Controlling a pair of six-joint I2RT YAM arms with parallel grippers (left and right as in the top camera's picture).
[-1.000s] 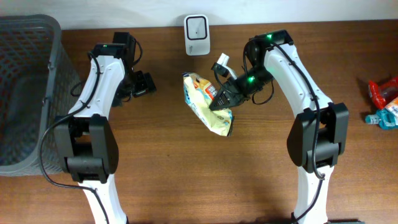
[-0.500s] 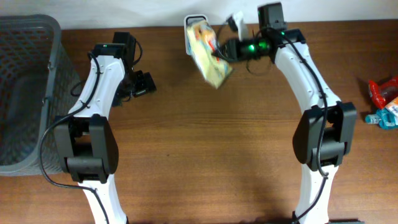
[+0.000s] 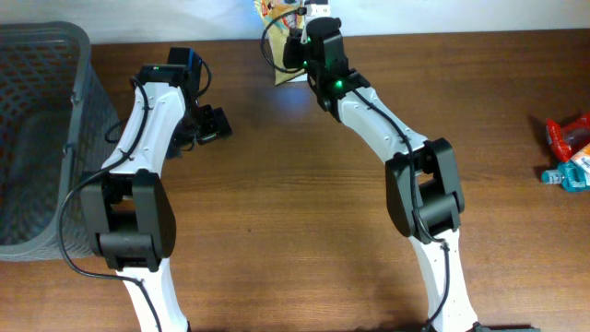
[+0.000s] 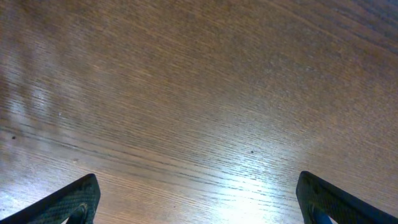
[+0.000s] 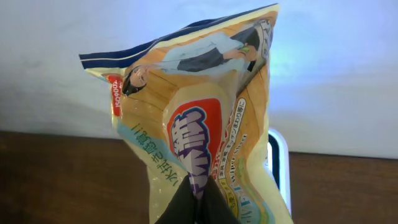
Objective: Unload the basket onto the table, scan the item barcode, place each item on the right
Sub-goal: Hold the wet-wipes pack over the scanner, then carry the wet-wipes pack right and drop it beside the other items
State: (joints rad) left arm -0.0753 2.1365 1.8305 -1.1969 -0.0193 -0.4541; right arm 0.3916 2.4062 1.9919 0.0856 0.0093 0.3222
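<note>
My right gripper [image 5: 198, 191] is shut on the lower part of a yellow packet of floor wiper sheets with red, blue and purple print. It holds the packet upright against the white wall. Just behind the packet, only the right edge of the white scanner [image 5: 280, 168] shows. From above, the packet [image 3: 274, 14] hangs at the table's back edge with the right gripper [image 3: 298, 41] beside it. At the left of the table my left gripper [image 3: 210, 124] stands open, and its wrist view shows only bare wood between its fingertips [image 4: 78, 200]. I see no barcode.
A grey mesh basket [image 3: 37, 138] fills the left edge of the table. Red [image 3: 567, 134] and blue [image 3: 564, 173] packets lie at the far right edge. The wall runs along the back of the table.
My right arm has carried the packet from the middle of the table up and back to the scanner at the rear edge. The left arm has not moved.
</note>
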